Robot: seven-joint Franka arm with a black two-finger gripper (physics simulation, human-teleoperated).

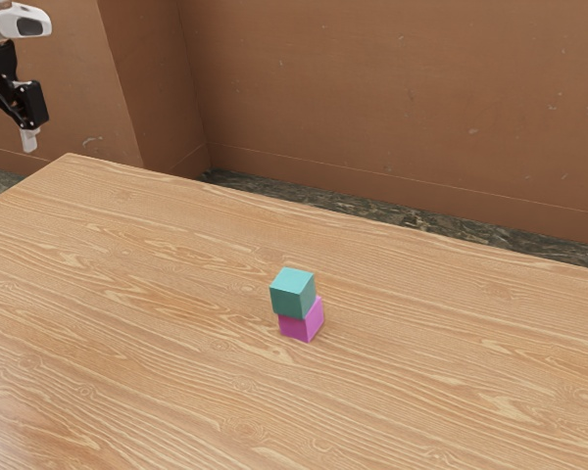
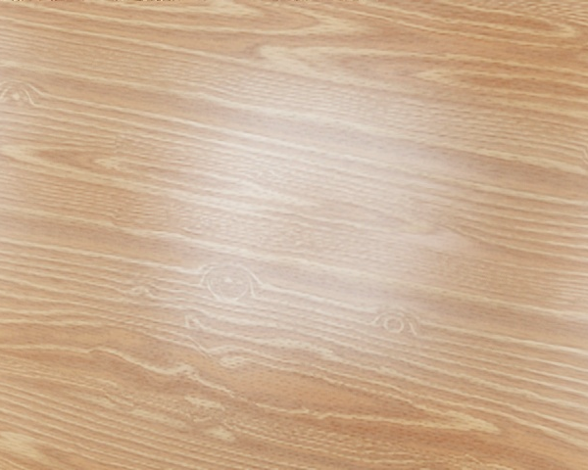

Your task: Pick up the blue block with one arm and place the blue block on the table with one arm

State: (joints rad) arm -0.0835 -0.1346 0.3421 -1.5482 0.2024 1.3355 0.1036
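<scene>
In the exterior view my gripper (image 1: 29, 139) is high at the upper left edge, well away from the blocks; how its fingers stand cannot be made out. The blue block (image 1: 293, 293), teal-blue in colour, rests on top of a magenta block (image 1: 302, 321) near the middle of the wooden table (image 1: 451, 362). The two blocks are slightly turned against each other. Bare wood grain of the table (image 2: 304, 225) lies under my hand in the wrist view.
The table's far edge runs from the exterior view's upper left to its right. Behind it are a dark patterned floor (image 1: 372, 211) and a brown wall (image 1: 392, 98) with a jutting corner at the left.
</scene>
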